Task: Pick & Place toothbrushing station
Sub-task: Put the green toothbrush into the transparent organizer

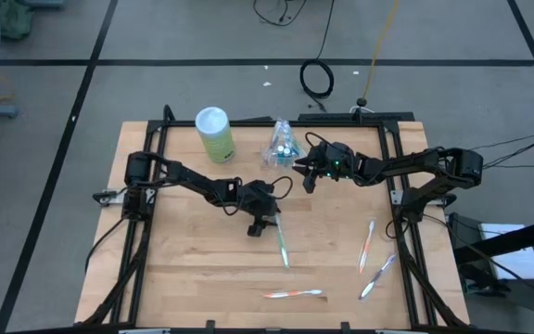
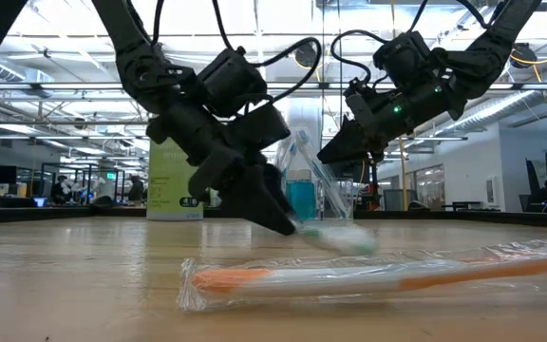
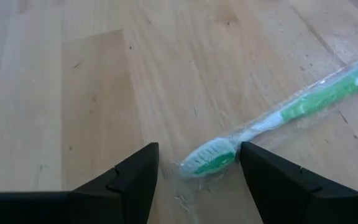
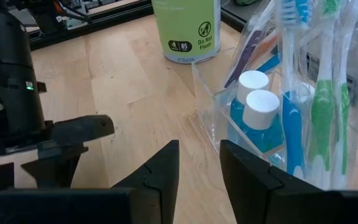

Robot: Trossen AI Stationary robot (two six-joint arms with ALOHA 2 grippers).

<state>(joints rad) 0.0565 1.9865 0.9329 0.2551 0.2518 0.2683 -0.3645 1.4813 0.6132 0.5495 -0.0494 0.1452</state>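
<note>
A green-and-white toothbrush (image 3: pixel 303 102) in clear wrap lies flat on the wooden table (image 1: pixel 184 269); it also shows in the high view (image 1: pixel 282 243). My left gripper (image 3: pixel 197 171) is open and low over the table, with one finger on each side of the brush's head (image 3: pixel 209 158), not touching it. A clear holder (image 4: pixel 303 106) at the table's far middle stands upright with several toothbrushes and blue tubes with white caps (image 4: pixel 260 118) in it. My right gripper (image 4: pixel 199 155) is open and empty, hovering just beside the holder (image 1: pixel 281 144).
A white-and-green canister (image 1: pixel 214 133) stands at the far side, left of the holder. Wrapped toothbrushes lie loose: an orange one (image 1: pixel 367 243) and a blue one (image 1: pixel 376 276) at the right, and an orange one (image 1: pixel 293 293) near the front edge, close in the low view (image 2: pixel 378 275).
</note>
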